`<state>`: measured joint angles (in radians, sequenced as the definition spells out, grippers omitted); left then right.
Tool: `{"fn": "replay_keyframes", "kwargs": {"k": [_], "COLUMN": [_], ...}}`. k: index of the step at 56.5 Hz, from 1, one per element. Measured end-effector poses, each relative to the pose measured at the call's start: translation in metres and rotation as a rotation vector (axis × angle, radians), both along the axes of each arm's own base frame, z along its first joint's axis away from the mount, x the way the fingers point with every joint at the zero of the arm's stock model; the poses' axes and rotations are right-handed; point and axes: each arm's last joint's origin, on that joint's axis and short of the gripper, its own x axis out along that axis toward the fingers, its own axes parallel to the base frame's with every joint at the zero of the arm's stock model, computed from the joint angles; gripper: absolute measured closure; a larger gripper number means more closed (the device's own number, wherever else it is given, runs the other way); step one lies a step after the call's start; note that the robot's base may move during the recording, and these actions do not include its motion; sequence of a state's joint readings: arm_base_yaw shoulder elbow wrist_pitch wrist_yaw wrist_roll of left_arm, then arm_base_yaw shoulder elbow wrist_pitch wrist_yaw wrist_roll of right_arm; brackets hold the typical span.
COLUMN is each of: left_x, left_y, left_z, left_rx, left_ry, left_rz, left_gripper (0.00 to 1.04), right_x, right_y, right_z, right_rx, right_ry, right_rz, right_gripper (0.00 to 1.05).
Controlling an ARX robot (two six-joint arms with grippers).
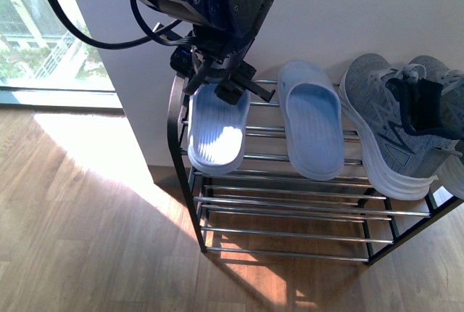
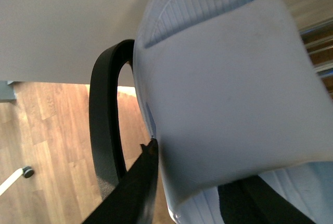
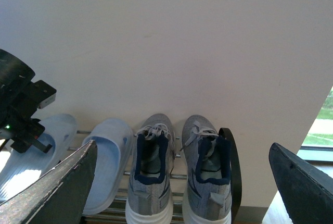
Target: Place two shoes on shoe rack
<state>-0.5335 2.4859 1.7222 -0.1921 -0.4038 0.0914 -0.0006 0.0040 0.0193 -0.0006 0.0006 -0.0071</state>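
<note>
In the front view our left fingers (image 1: 217,80) are parted at the left slide (image 1: 216,130) on the shoe rack (image 1: 290,203), heel toward us. In our left wrist view its strap fills the frame. In our right wrist view our right fingers (image 3: 182,182) gape empty in front of the sneakers (image 3: 177,177).

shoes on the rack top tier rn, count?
4. Left slide at the rack's left end under the left end effector, second slide beside it, then two sneakers at the right end.
</note>
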Motion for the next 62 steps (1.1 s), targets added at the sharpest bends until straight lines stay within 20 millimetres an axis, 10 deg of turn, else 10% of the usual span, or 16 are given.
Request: {"fn": "replay_keyframes", "kwargs": {"k": [8, 19, 29, 46, 62], "left_x": [-0.01, -0.062, -0.114, -0.195, -0.233], "left_y": [-0.001, 0.018, 0.077, 0.175, 0.207], "left_z": [0.022, 0.13, 0.148, 0.122, 0.115], "left_rx": [-0.108, -0.411, -0.546, -0.533, -0.529], "left_ry": [-0.02, -0.281, -0.796, -0.838, -0.841], "left_rz": [0.005, 0.113, 0.158, 0.155, 0.158], "left_gripper": [0.47, 0.08, 0.41, 1.04, 1.03], "right_x": [0.0, 0.0, 0.0, 0.0, 0.0], "right_y": [0.0, 0.0, 0.0, 0.0, 0.0], "right_z": [0.0, 0.0, 0.0, 0.0, 0.0], "right_rx": [0.0, 0.0, 0.0, 0.0, 0.0], "right_ry": [0.0, 0.0, 0.0, 0.0, 0.0], "right_rz": [0.0, 0.0, 0.0, 0.0, 0.001], "right_gripper": [0.09, 0.09, 0.09, 0.09, 0.09]}}
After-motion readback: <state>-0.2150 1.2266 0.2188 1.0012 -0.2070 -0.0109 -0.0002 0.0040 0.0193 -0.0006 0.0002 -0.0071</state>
